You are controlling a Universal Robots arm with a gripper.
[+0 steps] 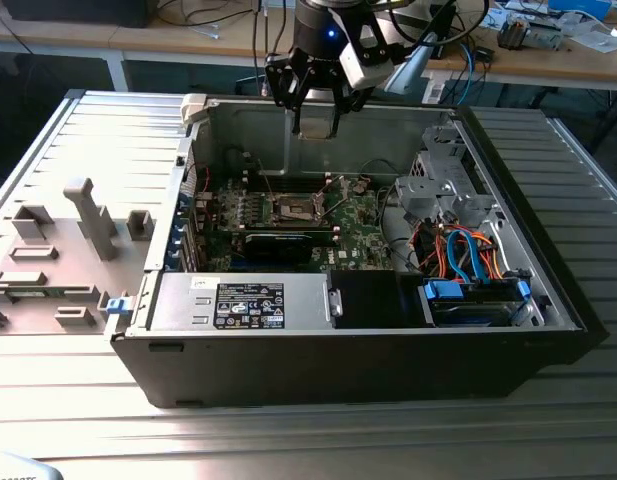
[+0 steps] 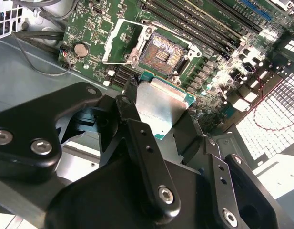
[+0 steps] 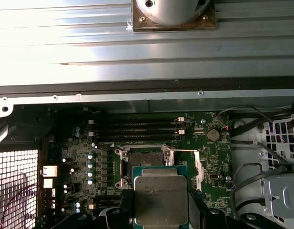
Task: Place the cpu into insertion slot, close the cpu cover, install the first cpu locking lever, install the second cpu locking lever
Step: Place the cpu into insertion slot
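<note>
- Exterior view: the arm (image 1: pixel 333 25) comes down from above, its wrist pointing straight down over the far wall of the open case (image 1: pixel 338 355), which lies on a ribbed table (image 1: pixel 568 160).
- The gripper (image 1: pixel 316 118) hangs above the case, well clear of the green board (image 1: pixel 358 215) on the case floor.
- The slot (image 1: pixel 293 209) sits on the board, below the gripper and nearer the camera.
- Second wrist view: the gripper (image 2: pixel 158 114) is clenched on the cpu (image 2: pixel 161 102), with one black finger (image 2: pixel 137 133) pressed to each of two opposite edges.
- The cpu is held flat with its silver top facing the camera and its green rim showing at the free edges.
- It hangs in the air, apart from the board.
- The slot (image 2: pixel 161 53) is bare, its dark brown centre exposed.
- The cover (image 2: pixel 110 45) is swung open and stands just beside the slot.
- First wrist view: the cpu (image 3: pixel 161 198) sits clamped between the two fingers (image 3: pixel 198 210).
- It hides the near part of the slot (image 3: pixel 142 156).
- Its edges run about parallel to the slot's rim.
</note>
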